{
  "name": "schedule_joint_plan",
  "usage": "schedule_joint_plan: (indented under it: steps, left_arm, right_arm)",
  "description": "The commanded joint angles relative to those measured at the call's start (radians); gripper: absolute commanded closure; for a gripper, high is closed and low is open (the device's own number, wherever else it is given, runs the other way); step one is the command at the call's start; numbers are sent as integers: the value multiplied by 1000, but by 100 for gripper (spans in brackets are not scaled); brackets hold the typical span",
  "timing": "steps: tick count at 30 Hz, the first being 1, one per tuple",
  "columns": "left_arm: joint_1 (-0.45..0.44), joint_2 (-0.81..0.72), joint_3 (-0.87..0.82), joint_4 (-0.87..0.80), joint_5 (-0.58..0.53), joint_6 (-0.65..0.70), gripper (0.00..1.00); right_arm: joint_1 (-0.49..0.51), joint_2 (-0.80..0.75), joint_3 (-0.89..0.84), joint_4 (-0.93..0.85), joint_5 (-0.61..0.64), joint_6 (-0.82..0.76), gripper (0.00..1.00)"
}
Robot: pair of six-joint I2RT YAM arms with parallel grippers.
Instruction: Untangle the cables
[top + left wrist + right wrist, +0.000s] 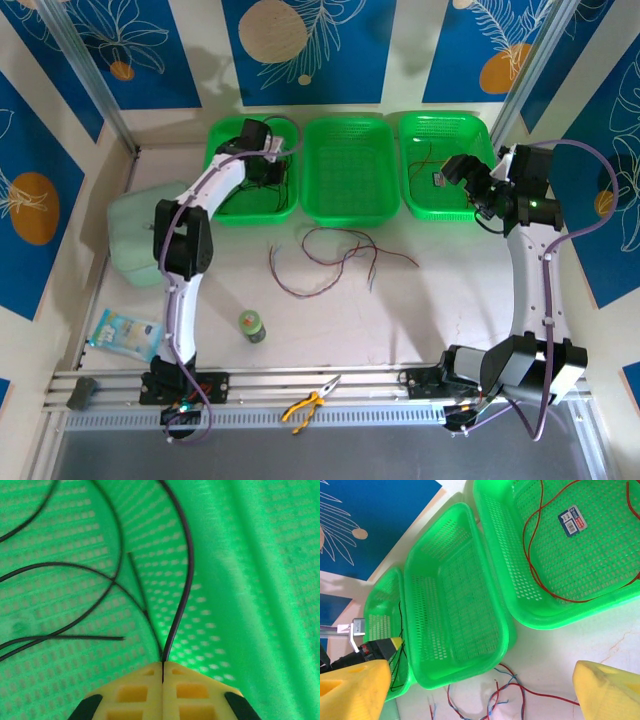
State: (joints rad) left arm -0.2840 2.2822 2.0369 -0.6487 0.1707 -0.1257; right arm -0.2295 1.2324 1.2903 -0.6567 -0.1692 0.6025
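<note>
In basket [250,580], left claw [163,664] pinching black cable [190,585]

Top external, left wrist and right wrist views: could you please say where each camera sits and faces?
Top external: above and behind, looking down on the table; both white arms show.
Left wrist: in the left green perforated plastic basket, facing its floor; left yellow claw shut on a thin black cable.
Right wrist: above the table, facing the baskets; right yellow claw open.
Shared: top and right wrist show the small blue-white label.
</note>
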Motion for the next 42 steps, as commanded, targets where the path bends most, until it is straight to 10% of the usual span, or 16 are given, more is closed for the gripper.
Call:
schedule_joint_plan:
  steps: [1, 21, 27, 42]
  left_arm:
    - [74, -18, -23, -58, -26, -25, 100]
    - [19, 152, 152, -124, 99, 1, 100]
    - [20, 90, 112, -105, 79, 12, 56]
    - [57, -261, -48, -86, -6, 40, 31]
  right_arm:
    - [-5, -29, 10, -39, -20, -24, 6]
    - [0, -63, -7, -62, -1, -38, 6]
    - [32, -56, -17, -76, 10, -80, 6]
    - [624, -9, -190, -87, 289, -146, 10]
